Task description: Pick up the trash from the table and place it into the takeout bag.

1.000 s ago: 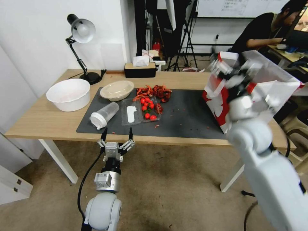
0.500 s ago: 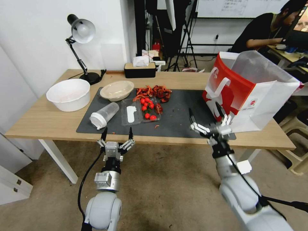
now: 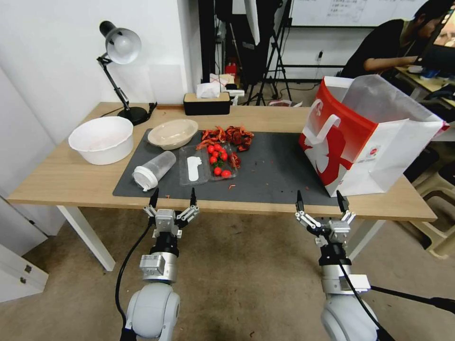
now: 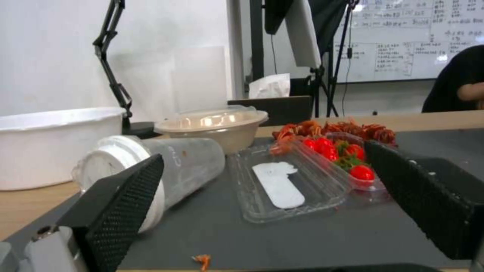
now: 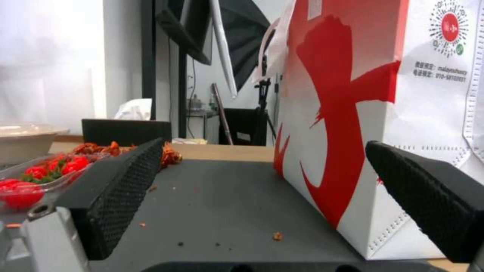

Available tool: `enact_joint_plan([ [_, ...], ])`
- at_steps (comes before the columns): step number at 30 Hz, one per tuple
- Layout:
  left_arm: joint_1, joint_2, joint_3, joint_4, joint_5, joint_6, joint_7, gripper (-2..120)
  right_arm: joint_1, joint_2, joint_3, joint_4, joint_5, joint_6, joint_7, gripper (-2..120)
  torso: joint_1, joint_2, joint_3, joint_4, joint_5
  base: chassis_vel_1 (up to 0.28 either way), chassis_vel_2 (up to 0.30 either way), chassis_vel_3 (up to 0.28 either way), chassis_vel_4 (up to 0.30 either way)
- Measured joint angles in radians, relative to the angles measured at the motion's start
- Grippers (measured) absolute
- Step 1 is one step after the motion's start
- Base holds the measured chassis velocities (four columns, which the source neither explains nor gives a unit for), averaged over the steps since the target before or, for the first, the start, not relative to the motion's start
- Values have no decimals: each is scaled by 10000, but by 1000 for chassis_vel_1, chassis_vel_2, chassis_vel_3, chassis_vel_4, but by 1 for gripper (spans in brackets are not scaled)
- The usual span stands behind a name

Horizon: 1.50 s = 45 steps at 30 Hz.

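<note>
On the far left of the table (image 3: 61,182), a big white bowl (image 3: 101,139), with a black desk lamp (image 3: 119,47) behind it. Next, on the dark grey mat (image 3: 265,177), a clear lidded cup (image 3: 154,170) lying on its side, lid toward the near edge. Behind that, a beige shallow bowl (image 3: 173,133); from the left wrist view a clear lid on that bowl, hard to see from the head view. Beside the cup, an open clear tray (image 3: 207,166) with small red tomatoes (image 3: 218,161), and a pile of red shells (image 3: 227,135) just past it. Tiny crumbs scattered over the bare middle of the mat. Plenty of open mat between tray and bag.

Left gripper (image 3: 173,199) just off the near table edge, below the cup, fingers spread wide, nothing held. Right gripper (image 3: 321,202) also off the near edge, in front of the bag's near corner, spread wide and empty.

On the right, the takeout bag (image 3: 374,142) standing upright and open on top, partly on the mat. From the right wrist view, small print and a round code on its white side.
</note>
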Motion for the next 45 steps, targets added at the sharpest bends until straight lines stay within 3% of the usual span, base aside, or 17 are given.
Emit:
enact_joint_plan([
  [9,-561,564,-400,173,-437,208,125,100,82,-1,9,4,16,-12,10,100,1,0,0,0,-1,0,0,0,0],
  [11,-1003,1175,-651,366,-1080,499,333,100,125,-18,32,34,12,-53,0,100,2,0,0,0,-4,0,0,0,0],
  [22,-1635,2457,-1170,882,-1974,680,1022,100,199,-23,49,65,-12,-139,-13,100,2,0,0,0,-3,0,0,0,0],
  [24,-1845,2943,-1437,1215,-2310,719,1539,100,255,-29,57,60,-12,-173,-21,100,1,0,0,-1,-1,0,0,0,0],
  [28,-1988,3298,-1514,1562,-2650,765,1893,100,318,-29,53,38,-13,-211,-27,100,2,0,1,1,-3,0,0,0,0],
  [31,-2475,3831,-1639,2401,-3014,715,2715,100,399,-13,9,33,-12,-291,-56,100,2,0,0,0,3,0,0,0,0],
  [34,-2642,3949,-1638,2687,-3017,681,2855,100,409,-2,6,33,-22,-302,-59,100,2,0,1,0,-9,0,0,0,0],
  [45,-3387,4463,-1387,3604,-2972,640,2955,100,421,42,-16,35,-99,-343,-97,100,1,0,0,-1,-1,0,0,0,0],
])
